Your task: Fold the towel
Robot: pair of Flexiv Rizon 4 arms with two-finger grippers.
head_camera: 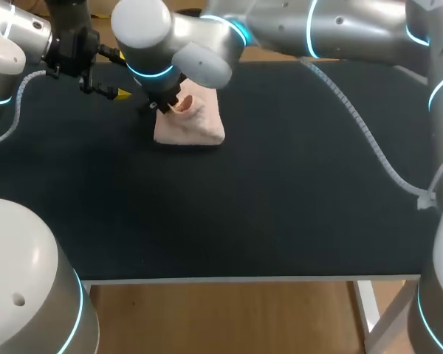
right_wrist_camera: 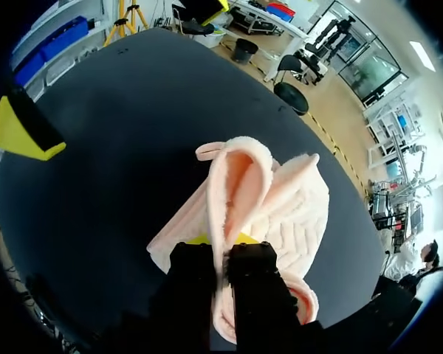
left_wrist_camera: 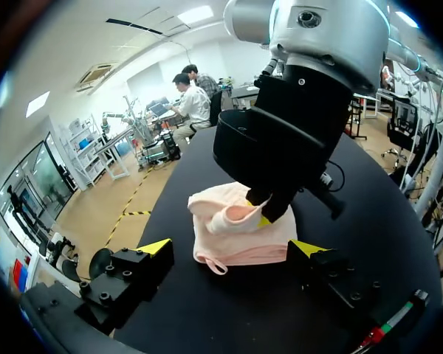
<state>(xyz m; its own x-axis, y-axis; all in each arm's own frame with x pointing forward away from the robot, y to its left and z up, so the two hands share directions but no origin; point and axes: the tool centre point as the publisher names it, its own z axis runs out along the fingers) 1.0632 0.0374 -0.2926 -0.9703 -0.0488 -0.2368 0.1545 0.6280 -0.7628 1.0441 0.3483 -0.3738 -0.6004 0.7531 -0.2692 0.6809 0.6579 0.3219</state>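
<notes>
Right claw (right_wrist_camera: 223, 254) clenched on a thin towel (right_wrist_camera: 295, 214) ridge. I'd expect slip on a fast lift (pinch looks shallow). Left claw (left_wrist_camera: 232, 248) released, towel just ahead.

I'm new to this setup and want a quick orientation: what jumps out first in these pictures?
A pale pink towel lies bunched on the black table, toward its far left part. The right hand, on an arm reaching past the middle, pinches a raised fold of it. The left hand is open close by, facing the towel.
</notes>
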